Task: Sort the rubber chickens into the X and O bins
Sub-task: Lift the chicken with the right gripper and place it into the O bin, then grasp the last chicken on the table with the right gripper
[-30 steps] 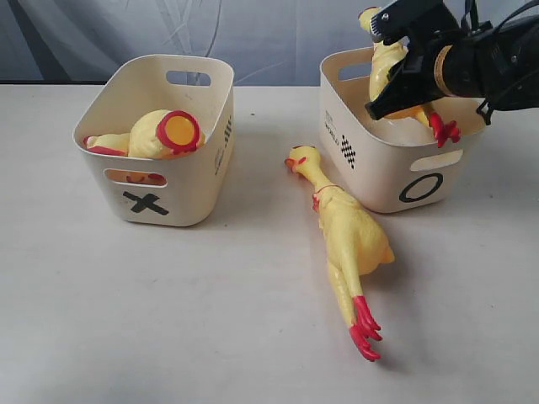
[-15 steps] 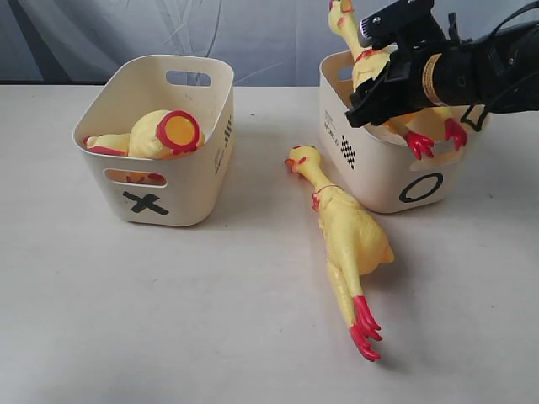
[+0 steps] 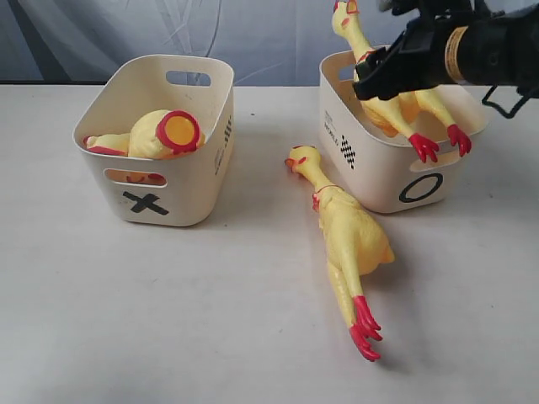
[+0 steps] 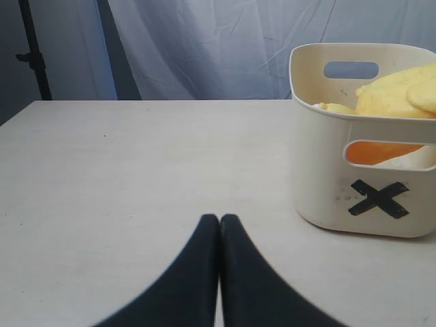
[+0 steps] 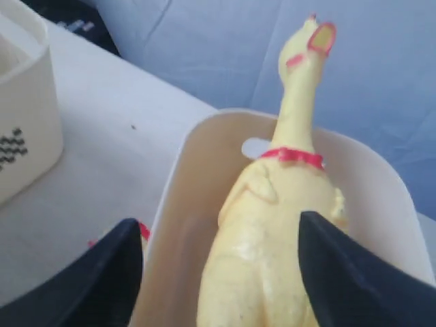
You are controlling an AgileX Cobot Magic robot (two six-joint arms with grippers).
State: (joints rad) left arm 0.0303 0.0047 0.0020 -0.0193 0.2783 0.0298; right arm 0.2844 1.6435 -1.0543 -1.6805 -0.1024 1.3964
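One whole rubber chicken [image 3: 396, 108] lies in the O bin [image 3: 379, 181], its neck and head sticking up over the back rim and its red feet draped over the front rim. My right gripper [image 3: 383, 76] hovers just above it, open and touching nothing. The right wrist view shows this chicken [image 5: 272, 231] between the spread fingers of the right gripper [image 5: 219, 225]. A second whole chicken [image 3: 349, 236] lies on the table in front of the bins. The X bin [image 3: 181, 189] holds the headless body [image 3: 164, 133] and another yellow-and-red piece [image 3: 101, 145]. My left gripper [image 4: 219, 219] is shut and empty, low over the table beside the X bin [image 4: 327, 170].
The white table [image 3: 168, 311] runs bare in front of the X bin. A grey-blue curtain [image 3: 253, 34] hangs behind the table's back edge. A dark stand [image 4: 30, 54] rises at the far corner in the left wrist view.
My right gripper has opened and risen up and to the right. The chicken it held has dropped into the O bin, neck swung to the back, feet over the front rim.
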